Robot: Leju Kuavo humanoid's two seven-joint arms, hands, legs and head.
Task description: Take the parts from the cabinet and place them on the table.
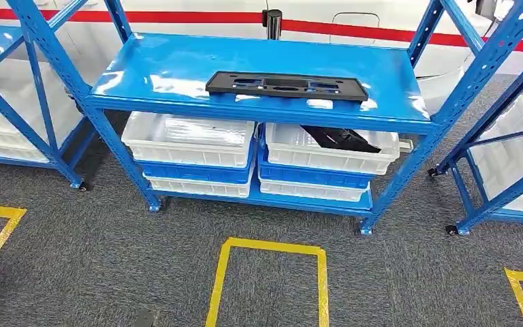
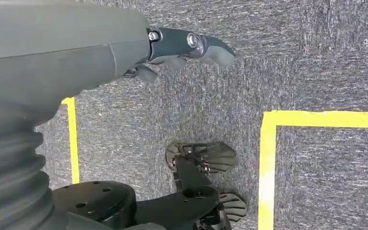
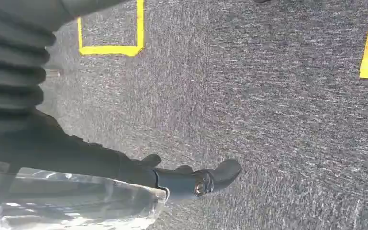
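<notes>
A long flat black part (image 1: 286, 86) with cut-outs lies on the top shelf of the blue cabinet rack (image 1: 177, 68), near its front edge. Below it, a second black part (image 1: 340, 138) lies in the right-hand white bin (image 1: 327, 155). My left hand (image 2: 182, 48) hangs at my side over grey carpet, thumb stretched out, holding nothing. My right hand (image 3: 196, 181) hangs the same way above the carpet and holds nothing. Both hands are far from the rack.
Another white bin (image 1: 187, 139) sits on the lower left, stacked over blue and white bins. Similar blue racks with white bins stand at the left (image 1: 13, 102) and right (image 1: 511, 136). A yellow tape square (image 1: 269, 248) marks the carpet before the rack.
</notes>
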